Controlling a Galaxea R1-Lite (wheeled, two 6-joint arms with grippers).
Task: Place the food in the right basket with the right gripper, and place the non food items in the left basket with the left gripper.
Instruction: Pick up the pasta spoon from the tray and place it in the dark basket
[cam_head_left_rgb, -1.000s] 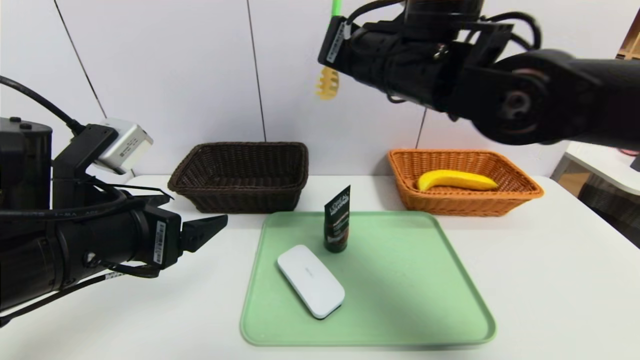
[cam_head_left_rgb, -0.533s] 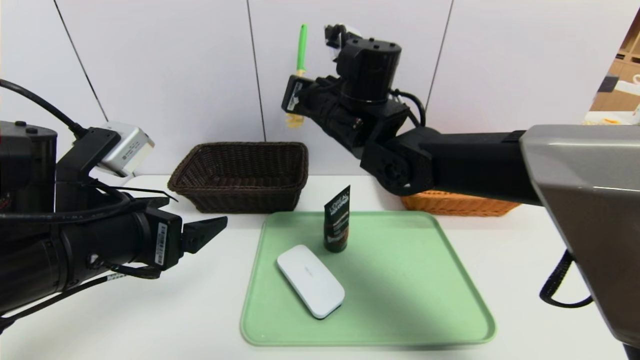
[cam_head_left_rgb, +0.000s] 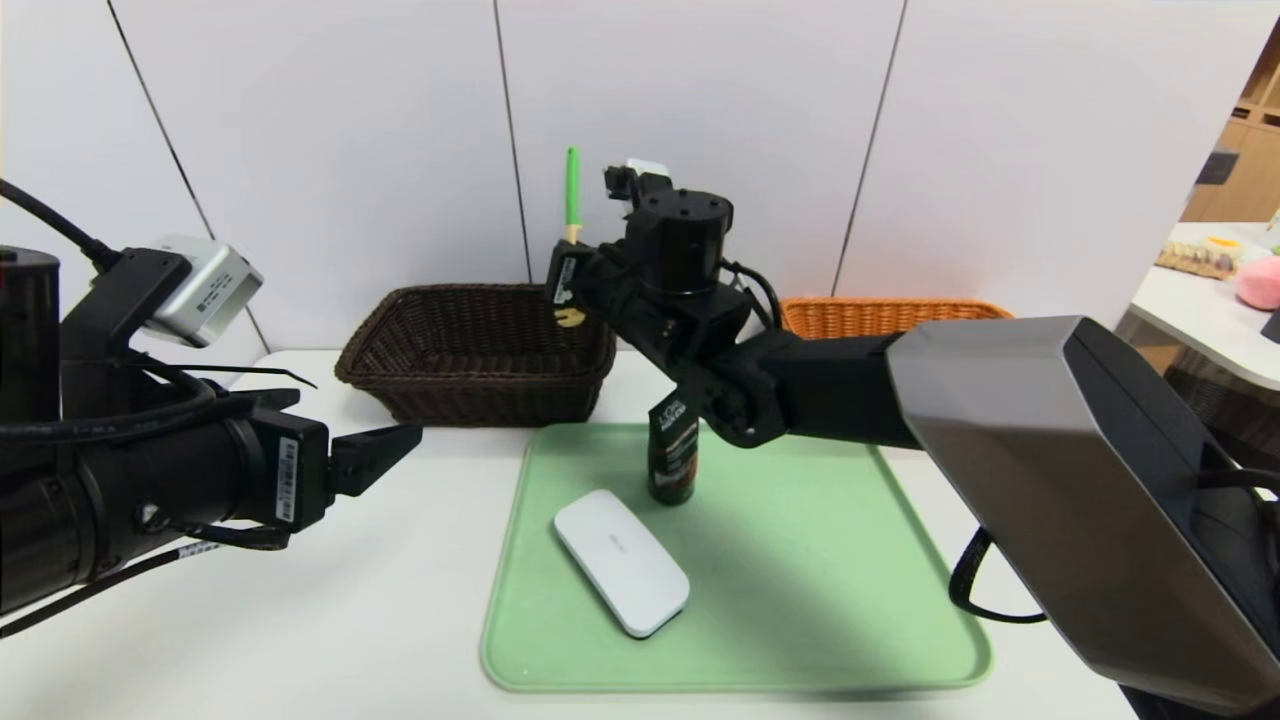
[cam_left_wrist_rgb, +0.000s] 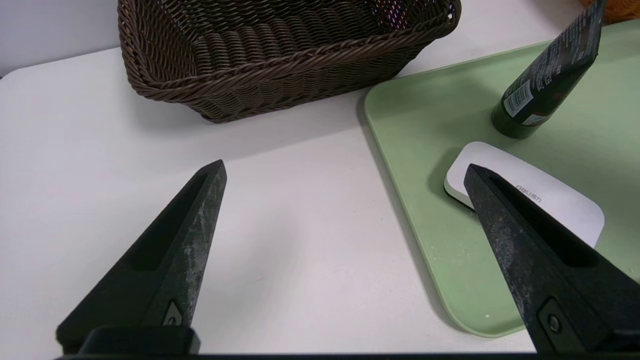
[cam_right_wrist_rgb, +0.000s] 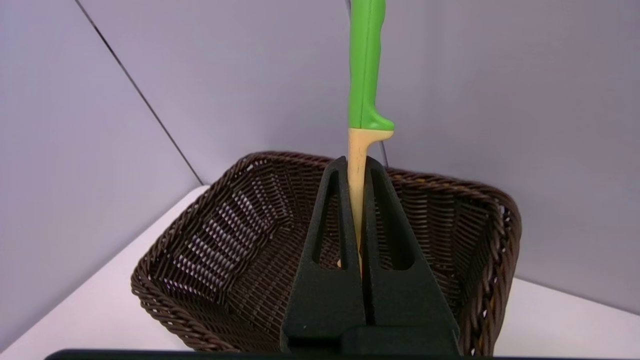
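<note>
Nearest the robot, on the white table (cam_head_left_rgb: 300, 640), lies a pale green tray (cam_head_left_rgb: 800, 600). On its near-left part rests the white oblong case (cam_head_left_rgb: 621, 561), lying flat and angled. Just behind it the dark L'Oreal tube (cam_head_left_rgb: 672, 455) stands upright on its cap, its top partly hidden by the right arm.

Left gripper (cam_left_wrist_rgb: 345, 170): hovers above the bare table left of the tray, fingers spread wide, nothing between them. In the left wrist view one fingertip overlaps the case's edge; contact cannot be told.

Right gripper (cam_right_wrist_rgb: 356, 165): reaches across over the tray toward the left basket (cam_head_left_rgb: 480, 350), fingers clamped on the yellow shaft of the pasta spoon (cam_head_left_rgb: 572, 210). The spoon is held upright, green handle pointing up above the fingers, yellow head hanging below them. In the head view the head sits in front of the dark brown basket's right rim; in the right wrist view the basket's open interior lies directly beyond and beneath the gripper.

Farther right, the right basket (cam_head_left_rgb: 880, 315) of orange-tan wicker stands at the table's back, mostly hidden by the right arm; its contents cannot be seen.
</note>
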